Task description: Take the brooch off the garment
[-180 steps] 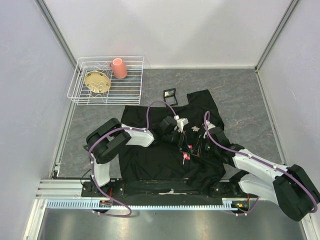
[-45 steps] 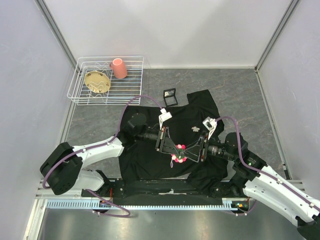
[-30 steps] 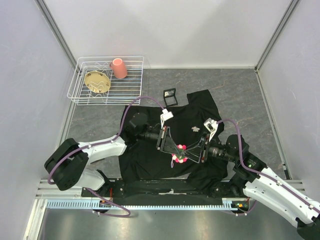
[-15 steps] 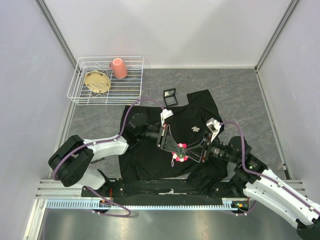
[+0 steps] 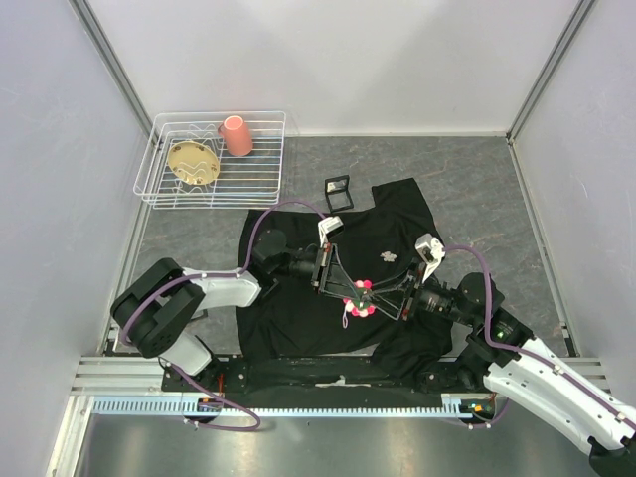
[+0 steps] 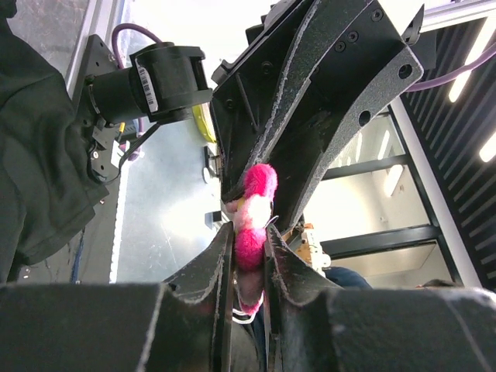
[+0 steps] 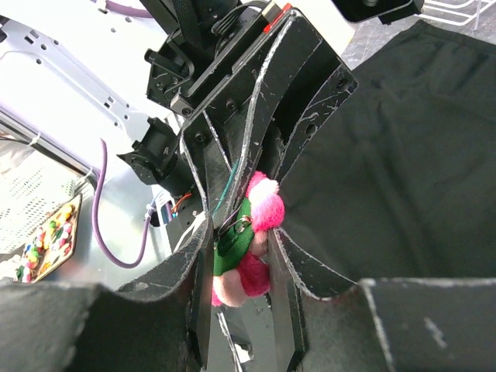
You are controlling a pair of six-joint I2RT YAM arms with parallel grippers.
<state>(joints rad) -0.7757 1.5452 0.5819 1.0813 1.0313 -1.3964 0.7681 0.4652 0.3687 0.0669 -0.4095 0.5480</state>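
top view: my left end effector (image 5: 352,288) and right end effector (image 5: 374,298) meet tip to tip above the middle of the garment (image 5: 397,214), which lies spread on the worktop (image 5: 477,189). between the tips sits the brooch (image 5: 358,304), a cluster of pink, white and green pompoms. left wrist view: the left end effector is clamped on the brooch's lower pink ball, with the right one set round it from the far side. right wrist view: the right end effector is clamped on the green and pink part. whether the brooch is pinned to the cloth i cannot tell.
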